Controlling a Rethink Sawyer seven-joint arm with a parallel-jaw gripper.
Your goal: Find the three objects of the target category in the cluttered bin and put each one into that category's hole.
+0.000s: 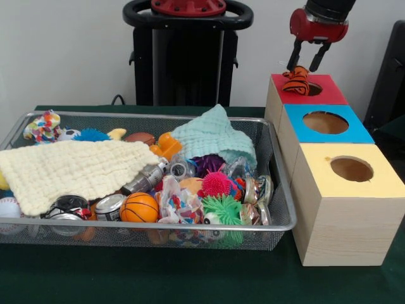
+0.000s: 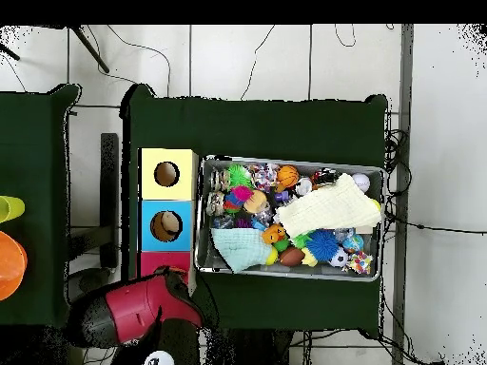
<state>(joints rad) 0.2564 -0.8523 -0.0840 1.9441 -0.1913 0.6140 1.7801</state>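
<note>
The orange tiger toy with black stripes [image 1: 295,82] lies on the red top of the far wooden box [image 1: 329,95], at the left rim of its round hole [image 1: 315,89]. My gripper [image 1: 305,66] hangs just above the tiger with its fingers spread, the tips at the toy's top. The wire mesh bin [image 1: 190,226] is full of clutter and also shows in the overhead view [image 2: 285,274]. A small pale yellow shape [image 1: 117,133] peeks out at the bin's back; I cannot tell what it is. In the overhead view the arm [image 2: 143,309] hides the gripper and most of the red box.
A blue-topped box [image 1: 354,134] and a yellow-topped box [image 1: 380,183] stand in a row nearer the camera. In the bin lie a pale yellow cloth [image 1: 69,168], a mint cloth [image 1: 215,136], a toy basketball [image 1: 139,207], spiky balls [image 1: 217,183] and cans [image 1: 109,206].
</note>
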